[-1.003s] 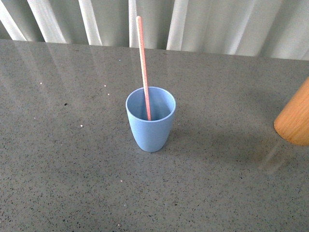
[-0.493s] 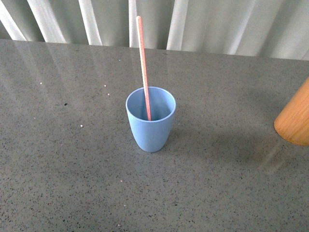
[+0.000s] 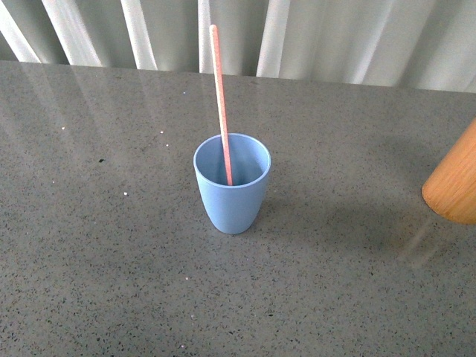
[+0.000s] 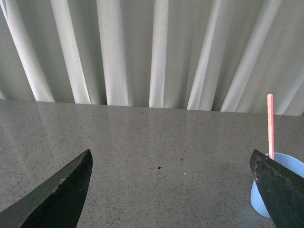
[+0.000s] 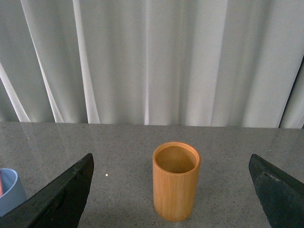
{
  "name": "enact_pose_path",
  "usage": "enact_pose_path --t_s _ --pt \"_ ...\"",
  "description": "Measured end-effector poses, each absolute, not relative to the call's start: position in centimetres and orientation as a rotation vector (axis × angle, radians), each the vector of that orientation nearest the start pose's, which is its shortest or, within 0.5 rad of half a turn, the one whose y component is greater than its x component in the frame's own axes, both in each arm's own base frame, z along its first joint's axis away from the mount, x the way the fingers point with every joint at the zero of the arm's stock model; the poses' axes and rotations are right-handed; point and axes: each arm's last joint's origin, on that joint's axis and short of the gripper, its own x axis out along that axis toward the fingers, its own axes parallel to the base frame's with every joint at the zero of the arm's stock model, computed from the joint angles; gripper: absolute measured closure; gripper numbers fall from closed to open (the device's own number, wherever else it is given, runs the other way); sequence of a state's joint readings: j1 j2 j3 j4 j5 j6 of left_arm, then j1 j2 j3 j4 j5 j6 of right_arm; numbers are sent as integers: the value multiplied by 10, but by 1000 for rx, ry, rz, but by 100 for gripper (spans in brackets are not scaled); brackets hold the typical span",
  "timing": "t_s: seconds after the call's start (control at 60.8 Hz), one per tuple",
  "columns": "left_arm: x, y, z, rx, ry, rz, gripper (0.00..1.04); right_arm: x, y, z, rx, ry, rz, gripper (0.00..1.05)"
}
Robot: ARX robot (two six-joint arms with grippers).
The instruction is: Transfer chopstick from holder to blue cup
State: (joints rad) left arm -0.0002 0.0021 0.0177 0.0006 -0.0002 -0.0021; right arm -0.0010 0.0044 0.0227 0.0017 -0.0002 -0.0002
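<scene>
The light blue cup (image 3: 232,184) stands upright mid-table with one pinkish-red chopstick (image 3: 220,97) leaning in it, its top well above the rim. The tan-orange holder (image 3: 454,180) is at the right edge of the front view, cut off. In the right wrist view the holder (image 5: 175,180) stands upright and looks empty inside, ahead of my open right gripper (image 5: 171,164), whose fingers are spread wide. My open left gripper (image 4: 171,159) faces bare table; the blue cup (image 4: 280,185) and chopstick (image 4: 270,126) sit beside one finger. Neither arm shows in the front view.
Grey speckled tabletop (image 3: 111,260) stretches all around the cup. White pleated curtains (image 3: 320,37) hang along the far edge of the table. A sliver of the blue cup (image 5: 8,190) shows at the edge of the right wrist view.
</scene>
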Motion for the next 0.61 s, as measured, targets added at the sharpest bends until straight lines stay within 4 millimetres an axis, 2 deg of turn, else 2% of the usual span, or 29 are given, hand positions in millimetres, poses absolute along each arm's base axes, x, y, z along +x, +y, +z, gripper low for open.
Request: enact_pose_path --t_s 0.609 --pt "97 0 169 -2 -16 0 7 97 0 171 0 -20 -1 10"
